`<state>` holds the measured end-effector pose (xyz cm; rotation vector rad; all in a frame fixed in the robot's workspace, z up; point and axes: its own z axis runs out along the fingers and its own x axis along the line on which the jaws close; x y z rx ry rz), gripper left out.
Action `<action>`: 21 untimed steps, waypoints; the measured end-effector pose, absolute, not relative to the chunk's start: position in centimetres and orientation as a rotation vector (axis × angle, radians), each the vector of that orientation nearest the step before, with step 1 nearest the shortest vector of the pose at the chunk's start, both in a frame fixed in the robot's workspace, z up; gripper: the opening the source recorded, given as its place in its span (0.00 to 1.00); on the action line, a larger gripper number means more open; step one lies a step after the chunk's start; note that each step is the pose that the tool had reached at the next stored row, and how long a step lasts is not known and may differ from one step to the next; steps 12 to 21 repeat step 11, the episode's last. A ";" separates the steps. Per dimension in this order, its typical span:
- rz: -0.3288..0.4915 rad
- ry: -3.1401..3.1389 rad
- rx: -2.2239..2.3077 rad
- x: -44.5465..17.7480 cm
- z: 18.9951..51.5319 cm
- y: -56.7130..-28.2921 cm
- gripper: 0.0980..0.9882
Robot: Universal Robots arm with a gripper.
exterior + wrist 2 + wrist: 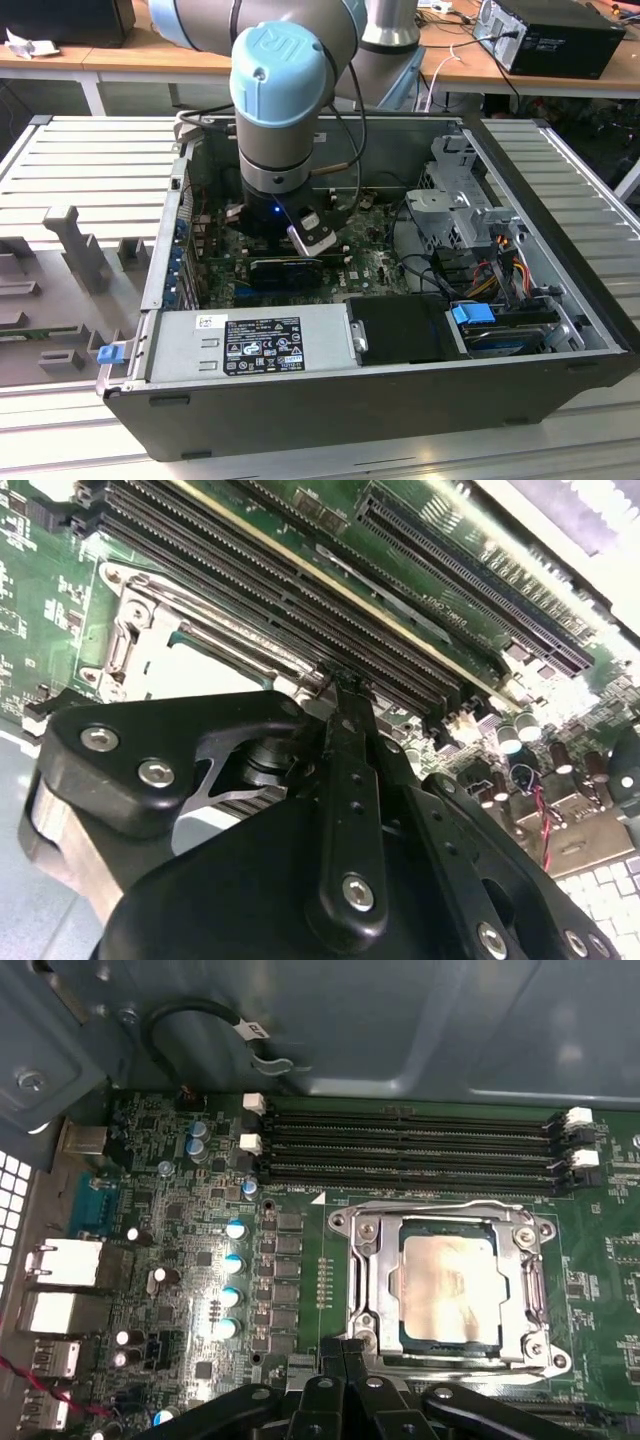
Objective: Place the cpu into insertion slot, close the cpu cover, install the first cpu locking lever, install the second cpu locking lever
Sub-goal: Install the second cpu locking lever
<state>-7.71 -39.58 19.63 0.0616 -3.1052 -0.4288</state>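
We judged the levers were the step in hand: the dull silver-grey square cpu (pixel 447 1292) sat in the silver-rimmed insertion slot (pixel 372 1305) under the thin silver frame cover (pixel 448 1213), our black gripper's (pixel 341 1360) fingers together beside it.

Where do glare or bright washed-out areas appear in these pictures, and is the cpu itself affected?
In the first wrist view the cpu carries a soft pale sheen, yet its edges stay clear; in the second wrist view one corner is washed out white past the memory slots; in the exterior view light is even.
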 end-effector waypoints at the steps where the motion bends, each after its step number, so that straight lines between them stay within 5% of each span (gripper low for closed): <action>1: -0.429 -3.105 0.062 -7.8 19.6 -39.6 0.01; 10: -0.430 -3.105 0.062 -7.9 24.5 -39.5 0.01; 21: -0.430 -3.105 0.062 -7.9 24.5 -39.5 0.01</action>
